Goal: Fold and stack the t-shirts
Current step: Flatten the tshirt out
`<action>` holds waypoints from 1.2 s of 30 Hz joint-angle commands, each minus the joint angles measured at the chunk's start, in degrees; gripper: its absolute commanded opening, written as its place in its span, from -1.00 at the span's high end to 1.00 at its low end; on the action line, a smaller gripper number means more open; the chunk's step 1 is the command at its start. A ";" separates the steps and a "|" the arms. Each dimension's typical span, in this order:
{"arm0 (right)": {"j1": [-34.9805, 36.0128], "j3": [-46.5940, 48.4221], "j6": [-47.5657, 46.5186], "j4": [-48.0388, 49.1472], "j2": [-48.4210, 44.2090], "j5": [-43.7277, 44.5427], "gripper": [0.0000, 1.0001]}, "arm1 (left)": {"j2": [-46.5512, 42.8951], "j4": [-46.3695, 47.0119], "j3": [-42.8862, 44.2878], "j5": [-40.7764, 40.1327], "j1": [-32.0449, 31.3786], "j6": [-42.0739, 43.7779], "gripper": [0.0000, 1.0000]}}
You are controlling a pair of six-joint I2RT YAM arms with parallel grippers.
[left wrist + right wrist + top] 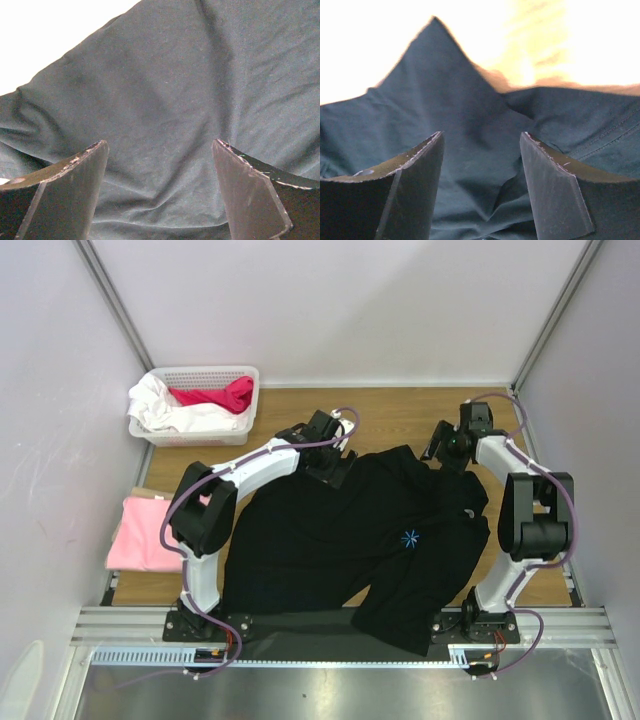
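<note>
Tee (340, 550) black, rumpled, spread wide, pale-blue starburst (410, 538) showing, L pincer (159, 142), R pincer (481, 134) both gaping

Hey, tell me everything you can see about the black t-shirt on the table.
The black t-shirt is a large, plain shirt of soft-looking cloth with a tiny pale-blue starburst mark on the chest. It lies unfolded and rumpled across the wooden table between the two arms, its near part draping over the front edge. The left end effector and right end effector sit open above its far edge, gripping nothing; whether they touch the cloth cannot be told.
</note>
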 commanded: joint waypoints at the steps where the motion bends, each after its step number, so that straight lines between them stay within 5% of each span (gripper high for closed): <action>1: -0.12 1.85 2.51 -3.36 2.74 2.17 -0.35 | -1.55 0.00 1.01 -0.40 0.30 0.85 -0.80; 8: -0.12 -0.34 3.83 -0.65 3.62 -0.28 -0.21 | -0.23 -0.88 2.68 -0.40 0.39 1.20 -0.80; 10: -0.20 -0.35 4.44 -0.29 4.23 -0.64 0.06 | -0.06 -1.23 3.21 -0.40 0.30 1.38 -0.81; 11: -0.12 -0.08 4.44 -0.37 4.15 -0.55 0.41 | 0.20 -1.40 3.82 -0.40 0.30 1.38 -0.80; 14: -0.12 -0.17 3.83 0.06 2.23 -0.90 1.00 | 0.21 -1.76 4.35 -0.40 0.30 1.38 -0.80; 23: 1.63 -10.87 -6.26 8.14 -14.55 -16.69 1.00 | 1.26 -1.06 8.48 0.65 0.39 -0.82 -0.81; 28: 6.55 -13.97 -12.69 2.82 -21.26 -26.02 1.00 | 1.61 0.00 9.89 1.27 0.39 -3.54 -0.81; 34: 15.43 -14.66 -16.30 -5.55 -19.32 -22.19 0.88 | 1.88 0.44 10.07 0.92 0.48 -5.83 -0.81; 36: 16.23 -15.72 -15.69 -6.00 -19.58 -20.42 0.62 | 1.79 0.18 9.98 0.30 0.48 -6.44 -0.81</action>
